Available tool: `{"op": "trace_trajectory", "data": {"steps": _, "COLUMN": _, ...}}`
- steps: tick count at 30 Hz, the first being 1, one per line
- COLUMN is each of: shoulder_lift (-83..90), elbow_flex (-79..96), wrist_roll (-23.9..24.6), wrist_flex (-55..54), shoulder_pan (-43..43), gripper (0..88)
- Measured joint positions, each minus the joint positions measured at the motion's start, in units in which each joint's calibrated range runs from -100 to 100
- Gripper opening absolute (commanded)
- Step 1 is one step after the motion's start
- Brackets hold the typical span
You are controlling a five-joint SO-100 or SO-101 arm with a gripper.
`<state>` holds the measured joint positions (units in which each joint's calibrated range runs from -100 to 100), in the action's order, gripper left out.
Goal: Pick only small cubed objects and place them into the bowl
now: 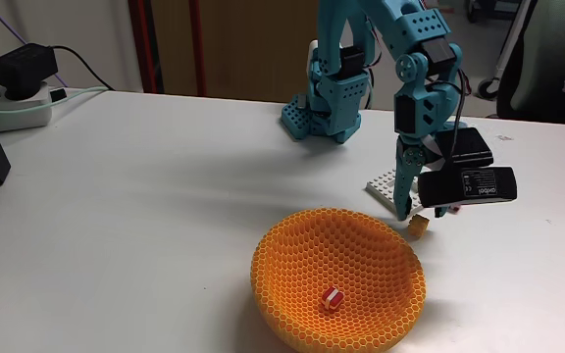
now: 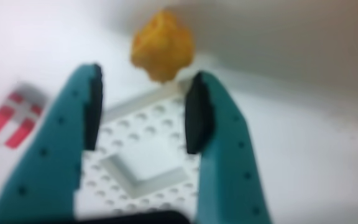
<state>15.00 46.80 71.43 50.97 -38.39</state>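
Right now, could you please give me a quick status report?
Gripper open, empty, above white studded plate. Yellow-orange cube just ahead, on the table. One red-striped cube in bowl, another beside plate.

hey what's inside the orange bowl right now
One red-and-white striped cube lies on the floor of the orange bowl in the fixed view. The near wall hides none of the bottom, so anything lying there can be seen.

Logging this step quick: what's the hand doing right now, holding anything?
Hand: open, holding nothing; yellow cube lies just past its fingertips.
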Motion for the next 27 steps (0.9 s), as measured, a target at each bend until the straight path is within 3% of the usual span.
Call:
{"op": "trace_trajectory", "data": {"steps": 13, "shoulder_lift": -3.8, "elbow_flex": -0.5, "wrist_roll": -1.0, "wrist_flex": -3.3, "shoulder_pan": 1.9, "gripper": 21.9}}
{"op": "trace_trajectory", "data": {"steps": 22, "shoulder_lift": -7.1, "elbow_flex": -2.8, "wrist_roll": -0.7, "wrist_flex": -4.1, "shoulder_pan": 1.7, "gripper": 4.9}}
{"op": "trace_trajectory", "data": {"steps": 27, "shoulder_lift": -7.1, "elbow_flex": -9.7, "wrist_roll": -1.8, "wrist_flex": 4.0, "shoulder_pan": 1.7, "gripper": 0.9}}
